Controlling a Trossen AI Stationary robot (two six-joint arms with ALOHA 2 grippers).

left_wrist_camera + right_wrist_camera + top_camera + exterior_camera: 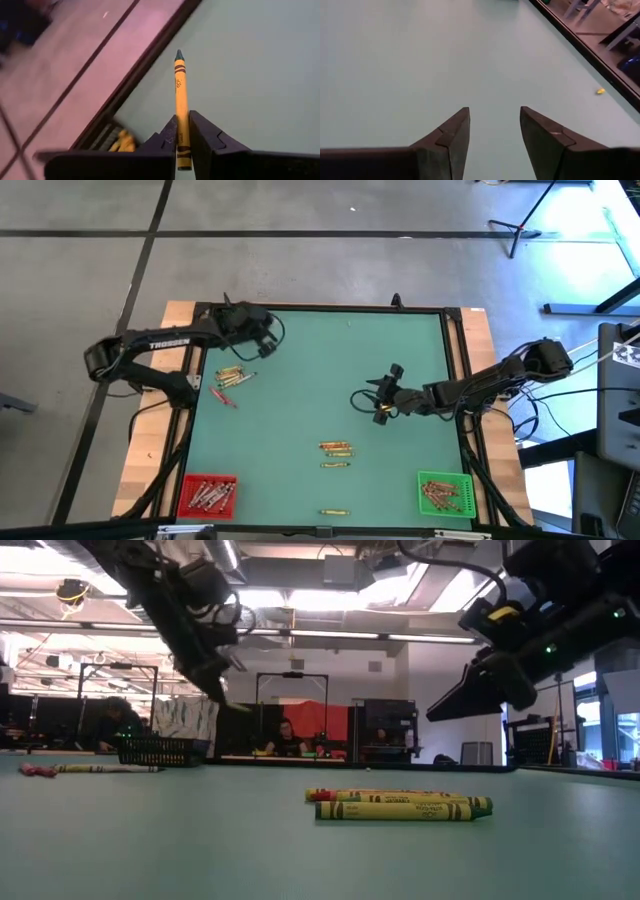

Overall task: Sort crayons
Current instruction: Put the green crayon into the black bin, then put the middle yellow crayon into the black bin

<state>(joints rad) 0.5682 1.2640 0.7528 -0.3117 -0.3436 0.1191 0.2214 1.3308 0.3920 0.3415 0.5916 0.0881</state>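
A thin yellow-wrapped crayon with a dark green tip [180, 100] is pinched between the fingers of the left gripper [183, 145], which is raised over the table's far left corner. Below it a small heap of yellow crayons [232, 375] lies on the green table mat [330, 370], with what looks like a red crayon [224, 396] beside. More yellow crayons [336, 448] lie mid-table. The right gripper [495, 135] hovers with fingers spread, holding nothing.
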